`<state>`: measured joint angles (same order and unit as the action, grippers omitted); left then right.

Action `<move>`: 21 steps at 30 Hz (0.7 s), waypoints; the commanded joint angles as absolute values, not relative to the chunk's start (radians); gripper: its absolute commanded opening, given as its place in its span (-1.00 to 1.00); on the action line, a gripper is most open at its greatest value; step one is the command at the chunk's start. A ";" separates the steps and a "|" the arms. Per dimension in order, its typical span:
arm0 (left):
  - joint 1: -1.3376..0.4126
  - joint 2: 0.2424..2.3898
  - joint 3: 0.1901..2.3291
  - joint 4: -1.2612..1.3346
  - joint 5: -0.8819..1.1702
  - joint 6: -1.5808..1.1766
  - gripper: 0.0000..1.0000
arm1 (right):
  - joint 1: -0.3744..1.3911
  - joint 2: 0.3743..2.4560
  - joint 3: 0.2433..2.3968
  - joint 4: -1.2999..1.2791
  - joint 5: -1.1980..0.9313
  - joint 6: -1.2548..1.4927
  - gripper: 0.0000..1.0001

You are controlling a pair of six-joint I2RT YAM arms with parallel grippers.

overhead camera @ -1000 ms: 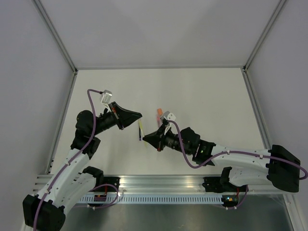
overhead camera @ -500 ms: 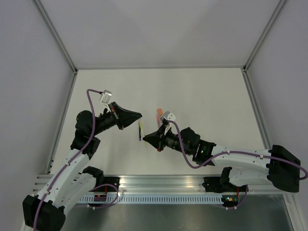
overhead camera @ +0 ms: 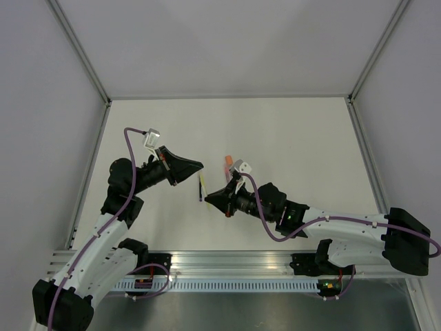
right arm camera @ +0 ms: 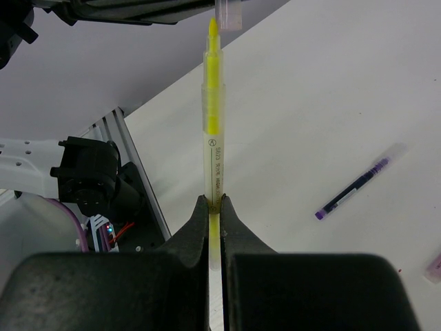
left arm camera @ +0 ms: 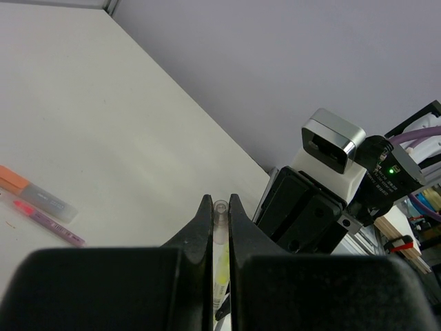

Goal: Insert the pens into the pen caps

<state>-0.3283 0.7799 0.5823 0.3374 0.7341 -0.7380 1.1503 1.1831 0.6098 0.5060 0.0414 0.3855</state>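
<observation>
Over white table, we are clamping right gripper on yellow pen, left gripper on clear cap; cap is resolving only in wrist views.

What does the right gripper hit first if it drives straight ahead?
The yellow pen in the right gripper leads: its tip meets the clear cap held in the left gripper, just ahead. In the right wrist view the cap sits slightly off the tip's line, so it may graze the rim.
</observation>
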 commanded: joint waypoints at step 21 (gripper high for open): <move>-0.324 0.785 0.643 0.324 0.709 -0.753 -0.95 | 1.157 1.158 0.601 0.508 0.037 0.374 -1.00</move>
